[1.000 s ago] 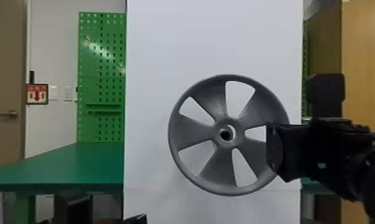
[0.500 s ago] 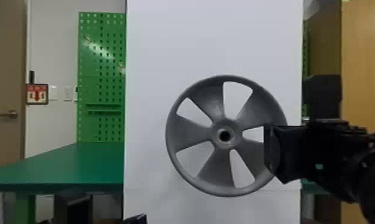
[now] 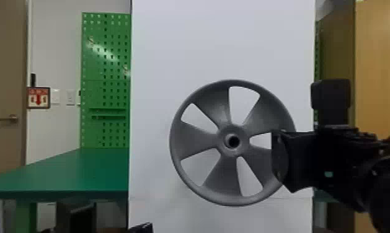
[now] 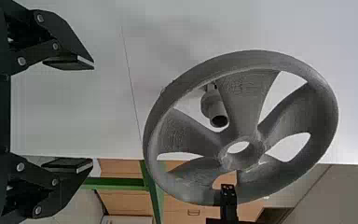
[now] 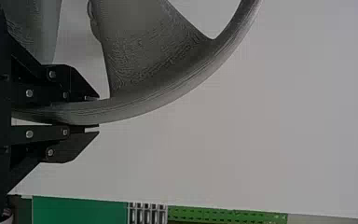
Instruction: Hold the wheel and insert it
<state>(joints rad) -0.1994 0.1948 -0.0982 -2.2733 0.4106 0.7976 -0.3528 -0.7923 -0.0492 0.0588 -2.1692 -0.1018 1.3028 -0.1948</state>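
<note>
In my head view, the gray 5-spoke wheel (image 3: 195, 140) stands upright before the white panel (image 3: 172, 43), part of its rim hidden by my right end effector (image 3: 277, 156). A black sliver of my left end effector (image 3: 142, 228) is cut off at the bottom edge.

My left wrist view has that one released, 2 fingers spread; through 1 wheel opening I see a gray shaft (image 4: 213, 106), its mount hard to make out.

In my right wrist view, 2 fingers clench the rim, much of the wheel cropped.

There is one wheel (image 3: 242, 144) with five spokes (image 3: 194, 140), one peg (image 4: 213, 105), two grippers (image 3: 278, 158), one panel (image 3: 222, 40), one sign (image 3: 38, 98) and one door handle (image 3: 13, 119).
</note>
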